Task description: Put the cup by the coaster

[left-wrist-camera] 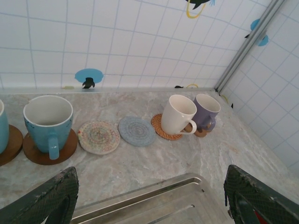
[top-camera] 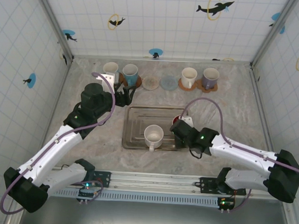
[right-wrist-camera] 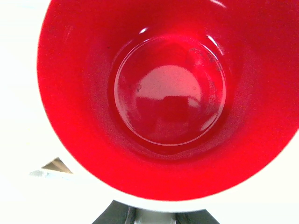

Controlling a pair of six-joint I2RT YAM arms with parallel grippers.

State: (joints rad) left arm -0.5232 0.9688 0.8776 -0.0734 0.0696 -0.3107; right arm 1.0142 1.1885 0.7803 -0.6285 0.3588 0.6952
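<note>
A cup (top-camera: 178, 120) with a white outside and a glossy red inside (right-wrist-camera: 170, 93) is held up over the right end of the metal tray (top-camera: 139, 116). My right gripper (top-camera: 180, 128) is shut on its handle, looking straight down into it. Two bare coasters lie in the back row: a pastel woven one (top-camera: 150, 83) (left-wrist-camera: 98, 136) and a blue-grey one (top-camera: 168, 83) (left-wrist-camera: 136, 131). My left gripper (top-camera: 124, 96) (left-wrist-camera: 152, 186) hangs open with nothing in it over the tray's far left corner, facing those coasters.
A second white cup (top-camera: 153, 136) sits in the tray. Along the back wall stand two blue cups (top-camera: 130, 74) (left-wrist-camera: 48, 122), a cream cup (top-camera: 188, 77) (left-wrist-camera: 178, 114) and a purple cup (top-camera: 210, 77) (left-wrist-camera: 206, 111), most on coasters. Tiled walls close in three sides.
</note>
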